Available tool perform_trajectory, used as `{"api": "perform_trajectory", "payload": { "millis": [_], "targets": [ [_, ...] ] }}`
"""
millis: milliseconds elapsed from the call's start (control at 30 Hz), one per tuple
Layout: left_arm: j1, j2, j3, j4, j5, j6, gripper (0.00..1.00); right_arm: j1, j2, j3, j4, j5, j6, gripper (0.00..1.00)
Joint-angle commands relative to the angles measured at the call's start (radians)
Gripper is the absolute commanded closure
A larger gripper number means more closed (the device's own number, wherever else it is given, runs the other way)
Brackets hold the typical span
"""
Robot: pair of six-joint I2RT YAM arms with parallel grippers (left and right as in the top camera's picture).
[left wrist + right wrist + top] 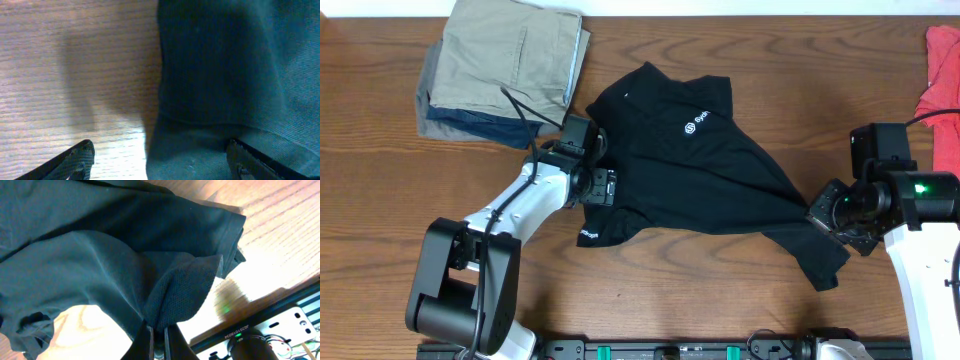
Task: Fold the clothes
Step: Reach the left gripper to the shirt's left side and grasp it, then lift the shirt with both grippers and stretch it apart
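Black fabric of the shirt (690,170) is lying crumpled on the wooden table (720,300) in the overhead view. A folded khaki and blue-grey stack (505,70) is sitting just beyond its upper-left corner, and a red garment (942,70) is lying well off its right side. In the left wrist view, the left gripper (160,152) is straddling the shirt's edge, jaws spread. In the right wrist view, the right gripper (159,342) is pinching a raised fold of the shirt.

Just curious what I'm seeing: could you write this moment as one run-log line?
shirt: unfolded on table | left gripper: open over shirt edge | right gripper: shut on shirt
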Motion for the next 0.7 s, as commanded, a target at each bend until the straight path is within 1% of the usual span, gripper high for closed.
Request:
{"api": "perform_trajectory", "payload": {
  "millis": [0,100,167,233,300,333,433,467,500,667],
  "targets": [
    [0.001,0.027,0.005,0.002,-0.027,0.002,0.15,-0.009,-0.01,0.016,-0.004,-0.004,-0.01,0.98],
    [0.0,0.054,0.005,0.008,-0.026,0.002,0.26,-0.009,-0.01,0.016,-0.007,-0.004,-0.01,0.98],
    [0.0,0.073,0.005,0.009,-0.026,0.002,0.28,-0.009,-0.01,0.016,-0.011,-0.004,-0.01,0.98],
    [0.0,0.083,0.005,0.006,-0.022,0.002,0.34,-0.009,-0.01,0.016,-0.014,-0.004,-0.01,0.98],
    [0.0,0.083,0.005,0.003,-0.011,0.002,0.44,-0.009,-0.01,0.016,-0.016,-0.004,-0.01,0.98],
    [0.0,0.083,0.005,0.004,-0.005,0.002,0.5,-0.009,-0.01,0.016,-0.016,-0.004,-0.01,0.98],
    [0.0,0.083,0.005,0.002,0.0,0.002,0.74,-0.009,-0.01,0.016,-0.016,-0.004,-0.01,0.98],
    [0.0,0.082,0.005,0.0,0.0,0.002,0.85,-0.009,-0.01,0.016,-0.016,-0.004,-0.01,0.99],
    [0.0,0.082,0.005,-0.004,0.0,0.002,0.94,-0.009,-0.01,0.016,-0.016,-0.004,-0.01,0.99],
    [0.0,0.053,0.005,-0.026,0.003,-0.017,0.94,-0.01,-0.01,0.016,-0.015,0.004,-0.009,0.99]
  ]
}}
